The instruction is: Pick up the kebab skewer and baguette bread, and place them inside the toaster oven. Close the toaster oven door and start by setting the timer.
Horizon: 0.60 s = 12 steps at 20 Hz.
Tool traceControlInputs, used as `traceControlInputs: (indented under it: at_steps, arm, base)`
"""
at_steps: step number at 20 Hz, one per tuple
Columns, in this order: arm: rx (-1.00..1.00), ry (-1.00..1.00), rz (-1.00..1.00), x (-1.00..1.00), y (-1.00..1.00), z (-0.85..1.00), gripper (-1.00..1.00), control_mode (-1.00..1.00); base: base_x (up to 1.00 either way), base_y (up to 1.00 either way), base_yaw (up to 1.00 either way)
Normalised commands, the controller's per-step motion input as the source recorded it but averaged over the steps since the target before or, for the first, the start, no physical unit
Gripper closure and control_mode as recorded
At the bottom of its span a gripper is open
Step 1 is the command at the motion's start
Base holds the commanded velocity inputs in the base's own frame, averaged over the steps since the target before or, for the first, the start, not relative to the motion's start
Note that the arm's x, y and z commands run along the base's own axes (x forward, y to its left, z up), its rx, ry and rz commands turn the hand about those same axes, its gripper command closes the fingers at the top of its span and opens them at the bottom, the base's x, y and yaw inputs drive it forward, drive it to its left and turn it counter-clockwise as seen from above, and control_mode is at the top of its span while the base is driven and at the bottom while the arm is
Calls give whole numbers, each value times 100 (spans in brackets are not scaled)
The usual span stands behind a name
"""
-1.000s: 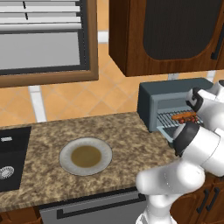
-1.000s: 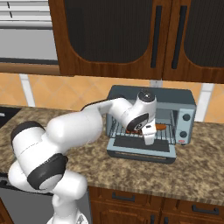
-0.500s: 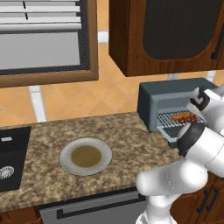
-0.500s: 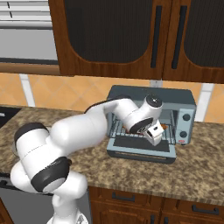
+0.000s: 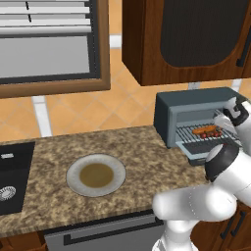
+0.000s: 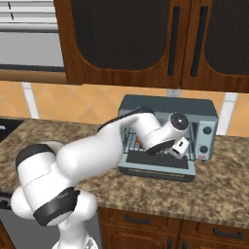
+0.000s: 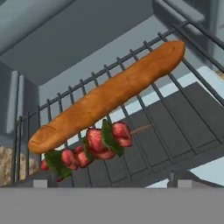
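The long, smooth orange-brown baguette bread (image 7: 109,94) lies slantwise on the wire rack (image 7: 144,109) inside the grey-blue metal toaster oven (image 5: 193,115), and the short kebab skewer (image 7: 89,146) of red meat chunks with green bits lies just beside it on the near side, touching or almost touching the loaf. Both of the 2 foods are in place, so the loading part of the task looks done.

Over the last second the white arm has drawn back from the oven mouth: earlier the hand sat above the rack, and now the pincer (image 6: 181,146) hangs a little lower and to the right, in front of the opening. The hand view looks down on both foods from apart, with nothing between the tips — so the pincer holds nothing; how wide it stands I cannot tell.

The dark glass toaster oven door (image 6: 158,168) hangs open, folded down flat over the speckled brown stone surface (image 5: 132,157). The grey round plate (image 5: 95,175) to the left has a brownish-yellow middle. What remains, in my judgement, is lifting the door shut and then turning the timer knob (image 6: 208,130) on the right panel.
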Motion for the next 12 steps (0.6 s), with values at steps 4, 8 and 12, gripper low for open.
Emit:
traceControlInputs:
  at_steps: [4, 8, 12]
  arm:
    - [-8, -50, 14, 0, 1, -34, -100, -100]
    - [-2, -29, 3, 16, 2, -39, -100, -100]
    - [0, -9, 0, 25, 0, -15, -100, -100]
  base:
    - [0, 0, 0]
    - [0, 0, 0]
    - [0, 0, 0]
